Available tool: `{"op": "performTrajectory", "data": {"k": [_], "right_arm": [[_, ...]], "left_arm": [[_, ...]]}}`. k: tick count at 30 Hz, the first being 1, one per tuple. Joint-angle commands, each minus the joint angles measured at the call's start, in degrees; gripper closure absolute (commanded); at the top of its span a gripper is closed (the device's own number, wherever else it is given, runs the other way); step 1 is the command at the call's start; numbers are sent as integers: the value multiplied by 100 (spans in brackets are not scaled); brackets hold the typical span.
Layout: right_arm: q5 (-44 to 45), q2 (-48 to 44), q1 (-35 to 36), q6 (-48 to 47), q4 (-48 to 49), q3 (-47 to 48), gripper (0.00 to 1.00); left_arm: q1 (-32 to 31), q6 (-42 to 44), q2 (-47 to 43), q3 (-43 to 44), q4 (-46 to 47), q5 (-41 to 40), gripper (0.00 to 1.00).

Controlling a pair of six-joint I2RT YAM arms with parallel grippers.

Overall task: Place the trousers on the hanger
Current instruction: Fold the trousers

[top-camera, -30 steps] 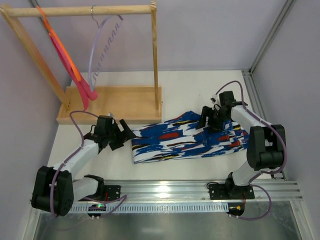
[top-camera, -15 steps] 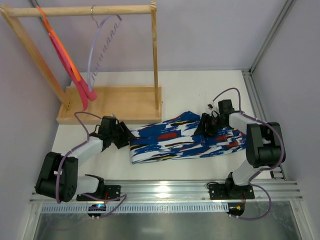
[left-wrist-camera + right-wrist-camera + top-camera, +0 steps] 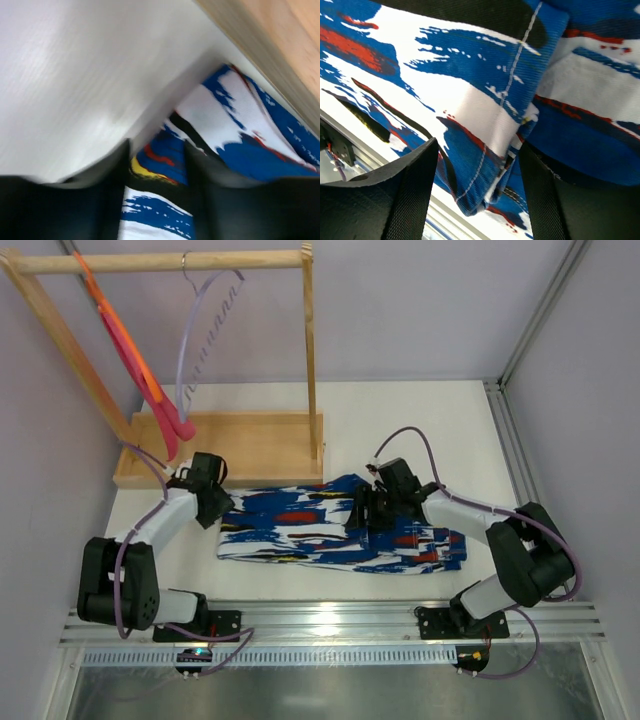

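The trousers [image 3: 300,525], in a blue, white, red and black print, lie flat across the table in front of the arms. My left gripper [image 3: 222,508] is at their left end. In the left wrist view the cloth [image 3: 240,120] runs between my fingers, and the gripper [image 3: 155,165] is partly open and opening. My right gripper [image 3: 365,520] is over the middle of the trousers. In the right wrist view it [image 3: 477,175] is open around a folded, stitched edge of the cloth [image 3: 445,75]. The pale lavender hanger [image 3: 200,330] hangs by its hook from the wooden rail, far from both grippers.
A wooden rack stands at the back left on a tray-like base [image 3: 250,445]. An orange hanger [image 3: 120,335] with a pink-red cloth [image 3: 165,425] hangs on its left side. A metal rail [image 3: 330,625] runs along the near edge. Walls close the left and right sides.
Both grippers have moved left and the trousers have slid left with them. The right gripper has stayed near the middle of the trousers, leaving the cloth bunched there.
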Motion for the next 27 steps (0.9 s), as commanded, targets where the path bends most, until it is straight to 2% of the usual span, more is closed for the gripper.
{"op": "performTrajectory", "data": {"k": [1,2,6,10,11,12,13,15,16,18,20,22,25,27], "right_arm": [[371,-127,170,602,514,-49,32],[336,-136,196,655,541,-58,32],[458,-268,310,883,769,-259,32],[528,-285,355,989,1147,-479,35],[537,-312,355,937,1148,-480,42],[607,-347,355,893,1087,-436,54],[843,-417,355,840,686,-209,76],[1247,-575,390,621,44,151,93],[1475,-663,416,568,-769,371,96],[2406,-970,425,550,-1895,960,96],[2978,-1094,356,532,-2453,1372,96],[3051,-1182,224,523,-3024,1532,96],[2937,-1427,-171,453,-3246,1437,96],[2806,-1603,-532,427,-3334,1322,96]], "left_arm": [[95,-39,-160,160,-793,-814,45],[95,-56,-177,178,-854,-875,34],[95,13,-388,266,-1048,-797,27],[95,321,-713,319,-891,-393,25],[86,374,-844,371,-873,-340,24],[95,496,-915,398,-846,-253,24],[86,593,-985,415,-733,-34,23],[95,778,-1214,442,-548,318,20],[95,839,-1284,459,-495,546,20],[95,884,-1381,555,-407,741,17],[-1,945,-1373,643,-442,742,16],[-124,1059,-1198,818,-529,680,14],[-151,1060,-881,811,-407,1101,14],[-169,885,-828,627,56,1653,13]]}}
